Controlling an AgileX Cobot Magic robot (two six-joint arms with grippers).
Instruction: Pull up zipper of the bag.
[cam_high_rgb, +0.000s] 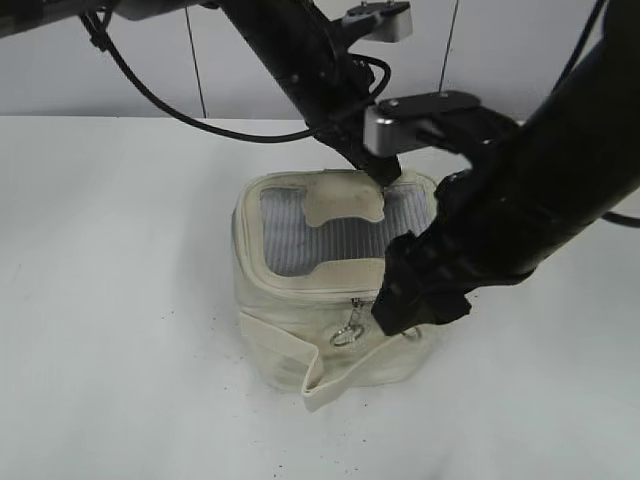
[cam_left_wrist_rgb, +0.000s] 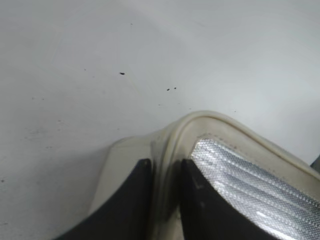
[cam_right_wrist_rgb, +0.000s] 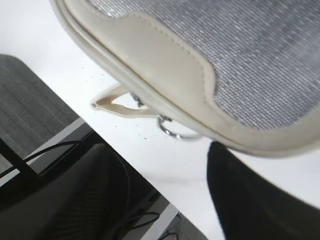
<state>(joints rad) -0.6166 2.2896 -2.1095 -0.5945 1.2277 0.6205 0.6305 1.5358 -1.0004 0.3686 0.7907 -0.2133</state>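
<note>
Cream fabric bag sits mid-table, upright, mesh top facing the exterior cam. My left gripper has its jaws narrow, pinching the bag's rear top rim. Right gripper is low at the front right corner; jaws look parted in its wrist view, nothing between them afaict. Zipper runs under the top panel rim, ring pull hanging at front.

Risks imo: right misses the small ring and grabs the strap band; soft bag drags or tips if left slips.

Count: 1 bag, 2 grippers, 1 pull clearly seen; 2nd maybe hidden.
</note>
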